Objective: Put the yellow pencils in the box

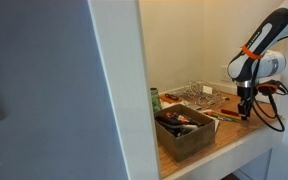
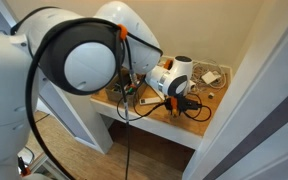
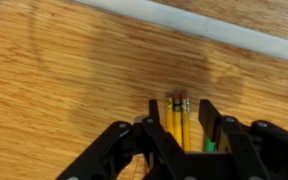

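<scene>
Yellow pencils (image 3: 177, 118) inside downward-facing claw (image 3: 178, 108)

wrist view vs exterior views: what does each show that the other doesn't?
Wrist view only: the yellow pencils lying side by side between the fingers; whether they are gripped is unclear. In an exterior view only: the box, the tangle of white cables beyond it, and the arm. Both: the gripper low over the wooden table.

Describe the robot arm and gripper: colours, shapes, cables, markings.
The arm has rounded white joint housings with black rings, a black link and an orange band. Black cables loop along it. The gripper is black, with angular linkages and two flat fingers.
</scene>
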You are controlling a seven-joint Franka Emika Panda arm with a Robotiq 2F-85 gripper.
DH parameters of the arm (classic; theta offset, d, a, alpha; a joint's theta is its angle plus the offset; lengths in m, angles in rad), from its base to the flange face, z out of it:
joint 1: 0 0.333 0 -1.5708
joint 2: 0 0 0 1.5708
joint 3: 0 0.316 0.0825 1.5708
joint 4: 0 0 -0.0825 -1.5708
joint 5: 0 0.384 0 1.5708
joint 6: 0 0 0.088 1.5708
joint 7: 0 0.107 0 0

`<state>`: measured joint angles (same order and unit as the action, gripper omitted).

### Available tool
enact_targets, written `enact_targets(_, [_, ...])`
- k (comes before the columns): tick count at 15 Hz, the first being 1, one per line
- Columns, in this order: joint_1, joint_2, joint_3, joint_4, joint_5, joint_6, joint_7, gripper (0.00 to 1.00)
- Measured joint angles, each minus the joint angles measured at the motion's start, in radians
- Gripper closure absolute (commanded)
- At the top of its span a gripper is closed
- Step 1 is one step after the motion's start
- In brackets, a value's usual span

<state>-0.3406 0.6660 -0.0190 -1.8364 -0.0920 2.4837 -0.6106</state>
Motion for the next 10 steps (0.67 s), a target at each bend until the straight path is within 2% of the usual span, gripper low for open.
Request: enact_targets(10, [0.000,0.016,0.017,0.012,0.000,0.000,-0.004,0.60])
